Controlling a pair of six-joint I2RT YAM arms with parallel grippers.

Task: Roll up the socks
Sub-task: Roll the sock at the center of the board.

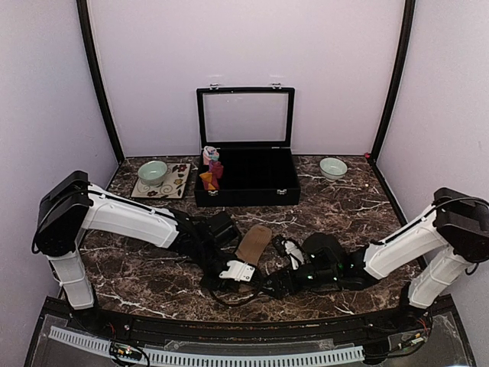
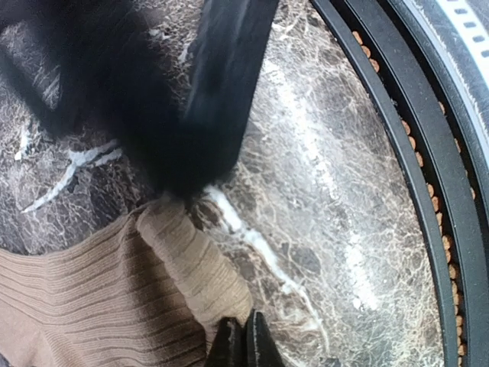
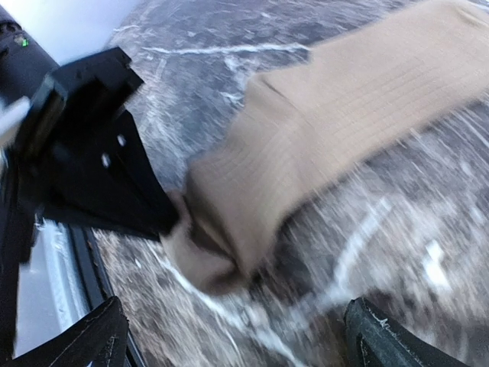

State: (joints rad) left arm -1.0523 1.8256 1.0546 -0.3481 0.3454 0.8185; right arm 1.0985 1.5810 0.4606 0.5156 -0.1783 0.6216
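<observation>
A tan-brown sock (image 1: 254,243) lies flat on the marble table in front of the black box. Its near end is folded over into a small roll (image 2: 195,264). My left gripper (image 2: 244,338) is shut, pinching the edge of that rolled end, and it shows as a black shape (image 3: 92,168) in the right wrist view. My right gripper (image 3: 237,336) is open. Its fingertips (image 3: 382,332) stand wide apart just short of the sock (image 3: 321,130), with nothing between them. One of its fingers (image 2: 221,84) hangs blurred over the table. A red-maroon and orange sock bundle (image 1: 212,176) sits at the box's left end.
The black box (image 1: 252,195) stands at the back centre with its glass lid up. A pink and light-blue bundle (image 1: 209,154) sits above the red one. A green bowl (image 1: 153,172) rests on a patterned mat at the back left and a pale bowl (image 1: 333,167) at the back right. The table's black front rim (image 2: 428,191) runs close to the grippers.
</observation>
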